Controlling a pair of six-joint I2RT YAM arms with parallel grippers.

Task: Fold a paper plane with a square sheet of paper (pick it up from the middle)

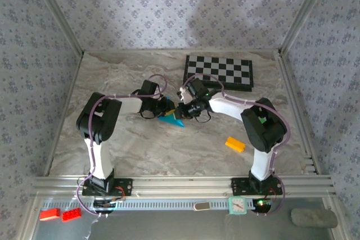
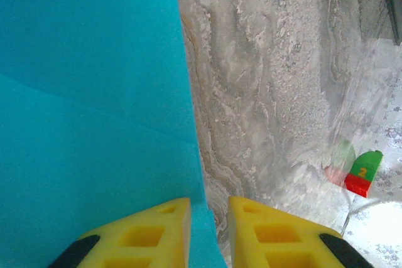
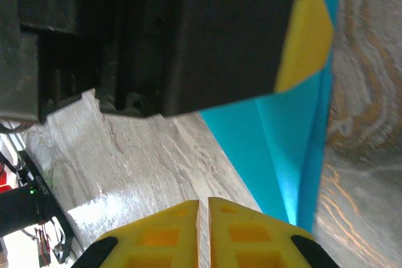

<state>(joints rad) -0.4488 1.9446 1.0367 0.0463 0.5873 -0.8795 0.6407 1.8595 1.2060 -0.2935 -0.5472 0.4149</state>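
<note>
The square sheet of paper (image 1: pixel 171 119) is bright cyan-blue and folded into a narrow pointed wedge. It lies on the marble table between the two arms. My left gripper (image 1: pixel 165 109) is over its left part. In the left wrist view the paper (image 2: pixel 94 92) runs under the left finger (image 2: pixel 157 230). Its edge crosses the narrow gap of that gripper (image 2: pixel 209 205), whose jaws stand slightly apart. My right gripper (image 1: pixel 181 111) is at the paper's right side. In the right wrist view this gripper (image 3: pixel 203 204) is slightly open and empty, just beside the creased paper (image 3: pixel 282 136). The left arm's yellow fingertip (image 3: pixel 304 36) rests on the sheet.
A chessboard (image 1: pixel 219 72) lies at the back right, close behind the right arm. A small yellow-orange block (image 1: pixel 235 144) sits at the front right. Red bricks (image 1: pixel 60 213) and a small clock (image 1: pixel 237 205) sit on the near shelf. A red-and-green block (image 2: pixel 363 174) is reflected in the side wall.
</note>
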